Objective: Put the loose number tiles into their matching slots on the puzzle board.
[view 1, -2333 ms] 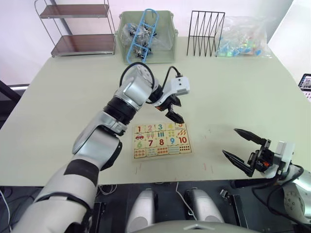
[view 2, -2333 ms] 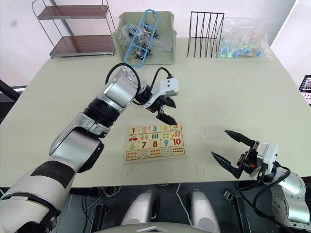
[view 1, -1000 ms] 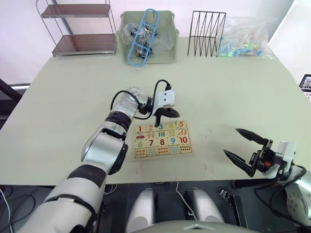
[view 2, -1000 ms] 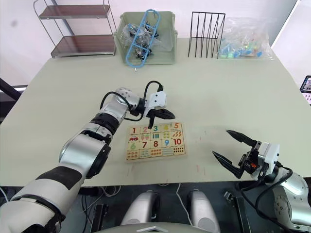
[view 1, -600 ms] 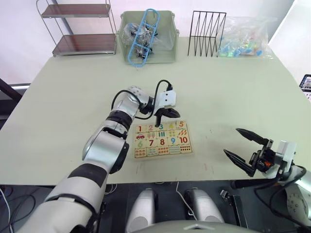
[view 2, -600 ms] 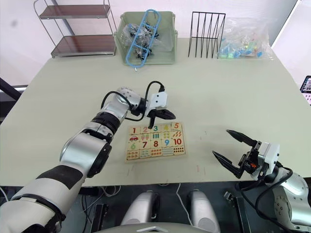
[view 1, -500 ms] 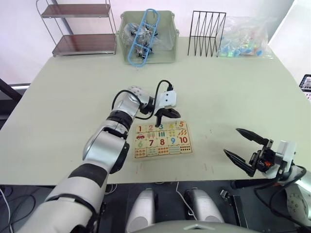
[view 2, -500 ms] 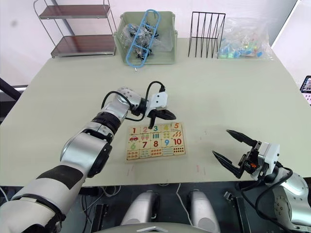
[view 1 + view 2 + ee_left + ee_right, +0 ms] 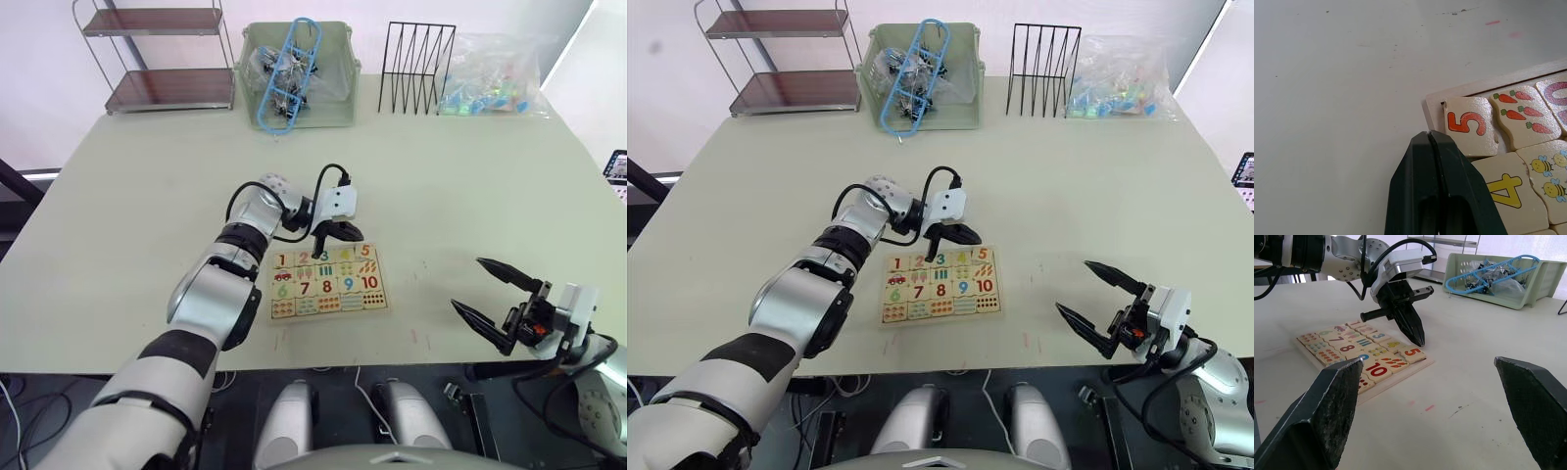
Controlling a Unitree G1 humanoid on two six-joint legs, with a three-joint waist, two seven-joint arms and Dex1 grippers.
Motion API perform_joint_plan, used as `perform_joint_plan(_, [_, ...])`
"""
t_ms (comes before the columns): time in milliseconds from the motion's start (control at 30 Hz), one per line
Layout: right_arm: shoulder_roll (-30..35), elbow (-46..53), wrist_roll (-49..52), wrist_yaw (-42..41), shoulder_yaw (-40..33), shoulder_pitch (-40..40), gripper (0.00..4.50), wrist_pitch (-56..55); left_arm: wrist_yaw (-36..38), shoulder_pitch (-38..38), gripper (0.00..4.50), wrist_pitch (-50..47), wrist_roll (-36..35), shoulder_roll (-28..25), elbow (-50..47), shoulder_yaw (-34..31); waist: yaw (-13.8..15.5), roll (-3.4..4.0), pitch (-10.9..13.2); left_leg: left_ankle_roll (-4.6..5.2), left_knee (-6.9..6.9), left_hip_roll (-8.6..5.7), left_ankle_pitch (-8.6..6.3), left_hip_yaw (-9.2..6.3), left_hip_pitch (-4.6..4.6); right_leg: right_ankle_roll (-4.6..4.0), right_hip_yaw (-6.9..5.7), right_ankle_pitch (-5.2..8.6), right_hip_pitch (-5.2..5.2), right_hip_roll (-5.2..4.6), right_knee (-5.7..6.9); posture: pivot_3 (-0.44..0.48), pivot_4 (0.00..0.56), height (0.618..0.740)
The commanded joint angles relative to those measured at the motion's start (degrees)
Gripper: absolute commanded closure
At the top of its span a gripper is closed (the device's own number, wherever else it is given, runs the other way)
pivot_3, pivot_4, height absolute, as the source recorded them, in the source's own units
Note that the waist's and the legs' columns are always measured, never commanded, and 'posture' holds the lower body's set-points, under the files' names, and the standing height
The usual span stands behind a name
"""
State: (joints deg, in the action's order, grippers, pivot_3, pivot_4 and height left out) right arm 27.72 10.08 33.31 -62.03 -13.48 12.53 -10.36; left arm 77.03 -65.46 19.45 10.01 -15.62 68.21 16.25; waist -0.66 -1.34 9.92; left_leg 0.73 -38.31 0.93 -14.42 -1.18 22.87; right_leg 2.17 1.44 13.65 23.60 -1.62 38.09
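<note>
Here the left arm is stretched fwd over the table point(image 9: 147, 186), its left tool point(image 9: 963, 233) pinched closed w/ nothing held, tips at the puzzle board's point(image 9: 326, 280) far edge. The right tool point(image 9: 498, 305) is held wide apart, empty, well right of the board. Tiles 1–4 point(image 9: 323, 258) are seated in the top row, tile 5 askew in its slot; five counted. In the left wrist view tiles 5 point(image 9: 1468, 124) and 4 point(image 9: 1506, 188) are seen close up.

Bright, even light; soft shadows
</note>
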Motion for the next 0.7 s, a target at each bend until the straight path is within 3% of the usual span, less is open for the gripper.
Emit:
perform_joint_plan(33, [-0.1,1.8,0.9,0.1,-0.8,0.0,0.0,-1.0,0.1,-1.3,4.47,0.9,0.0,0.0,-0.2,-0.6,0.0,0.0,0.0,0.0,0.0,0.0,0.0,0.0,0.0,0.0,0.0,0.0,0.0,0.0,0.0,0.0,0.15,0.739])
perform_joint_plan(700, [-0.3,1.7,0.7,0.3,-0.7,0.0,0.0,-1.2,0.3,-1.2,4.47,1.0,0.6,0.3,-0.2,-0.4,0.0,0.0,0.0,0.0,0.0,0.0,0.0,0.0,0.0,0.0,0.0,0.0,0.0,0.0,0.0,0.0,0.15,0.739])
